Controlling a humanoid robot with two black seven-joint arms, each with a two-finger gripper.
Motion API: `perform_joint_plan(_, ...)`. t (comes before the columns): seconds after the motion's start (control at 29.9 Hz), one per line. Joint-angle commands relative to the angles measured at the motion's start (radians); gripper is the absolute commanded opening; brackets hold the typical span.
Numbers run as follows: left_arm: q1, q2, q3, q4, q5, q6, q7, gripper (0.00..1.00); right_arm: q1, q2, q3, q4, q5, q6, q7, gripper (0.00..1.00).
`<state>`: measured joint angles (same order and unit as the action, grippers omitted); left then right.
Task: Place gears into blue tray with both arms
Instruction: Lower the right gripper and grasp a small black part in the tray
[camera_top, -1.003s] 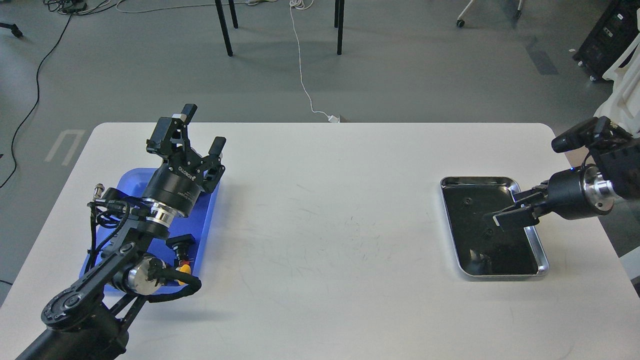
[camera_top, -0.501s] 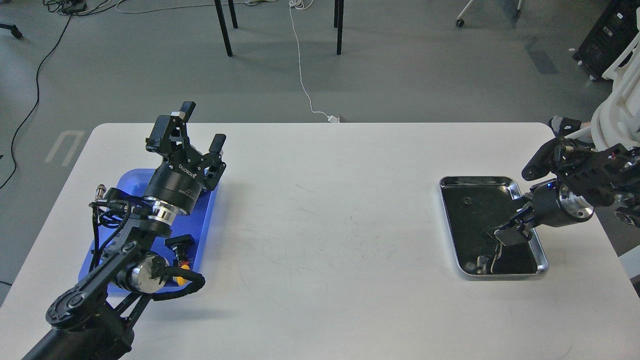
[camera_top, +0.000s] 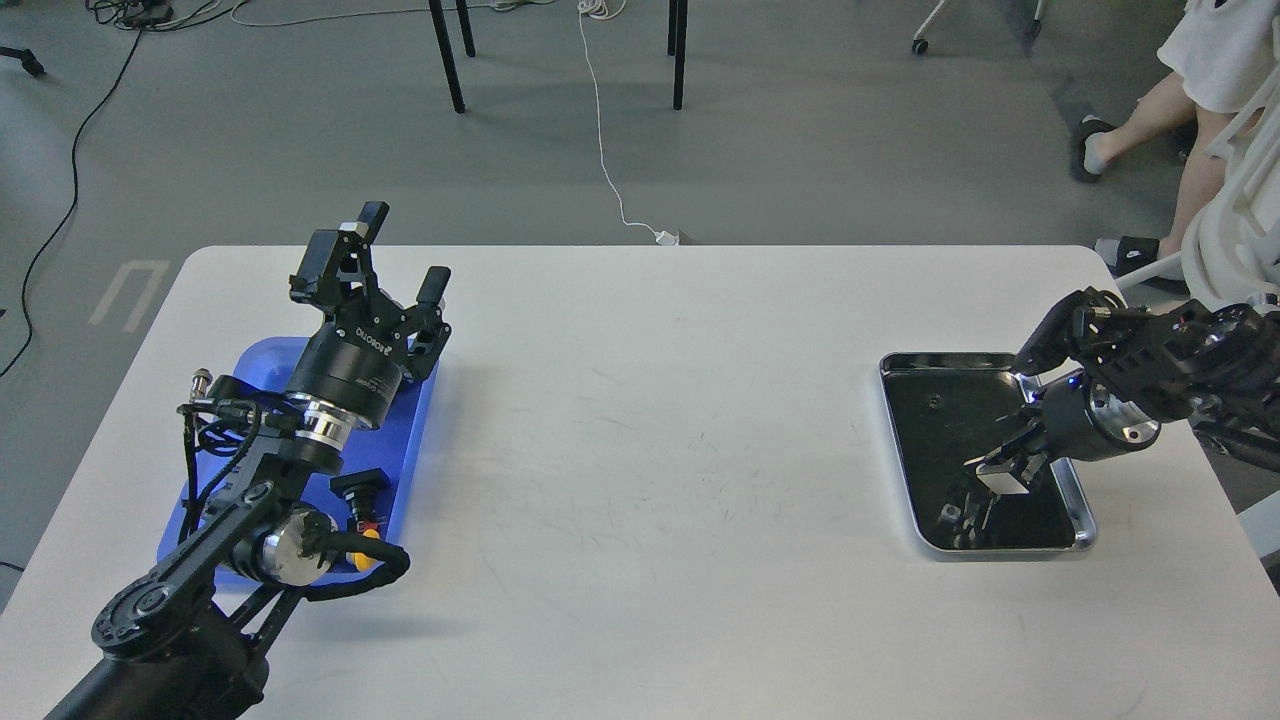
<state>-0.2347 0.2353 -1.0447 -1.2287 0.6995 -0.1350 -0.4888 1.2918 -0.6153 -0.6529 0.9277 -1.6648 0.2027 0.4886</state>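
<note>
The blue tray (camera_top: 414, 425) lies at the table's left, mostly hidden under my left arm. My left gripper (camera_top: 402, 252) is raised over the tray's far end, open, with nothing between its fingers. At the right, one tiny black gear (camera_top: 932, 404) shows on the dark floor of the silver-rimmed metal tray (camera_top: 886, 366). My right gripper (camera_top: 992, 478) points down and left into that tray's near half, low over the floor. Its fingers are small and dark against the tray, so I cannot tell whether they are open or hold anything.
A black push-button switch (camera_top: 358, 488) and a yellow-capped one (camera_top: 369, 538) lie in the blue tray's near right part. A person's legs (camera_top: 1150, 105) are beyond the table's far right corner. Chair legs (camera_top: 448, 55) stand on the floor behind.
My right gripper has swung down and toward the near end of the metal tray, its wrist turning. The left arm has barely moved. A person's legs have come into view at upper right.
</note>
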Motion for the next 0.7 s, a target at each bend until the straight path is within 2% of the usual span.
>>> perform_joint_plan(0.0,0.0,0.001,0.0,-0.002,0.0,0.0,0.0,0.98,-0.009,0.011,-0.001,-0.004,0.005,0.0,0.0,0.63)
perform_joint_plan(0.17,0.0,0.003,-0.002,-0.002,0.0,0.0,0.0,0.98,-0.022,0.02,-0.001,-0.009,0.031,0.0,0.0,0.6)
perform_joint_plan(0.3,0.0,0.001,-0.002,0.0,0.0,0.0,0.0,0.98,-0.023,0.026,-0.001,-0.009,0.033,0.0,0.0,0.53)
perform_joint_plan(0.67,0.0,0.006,-0.018,-0.002,0.0,0.0,0.001,0.98,-0.032,0.025,-0.004,-0.009,0.031,-0.016,0.0,0.21)
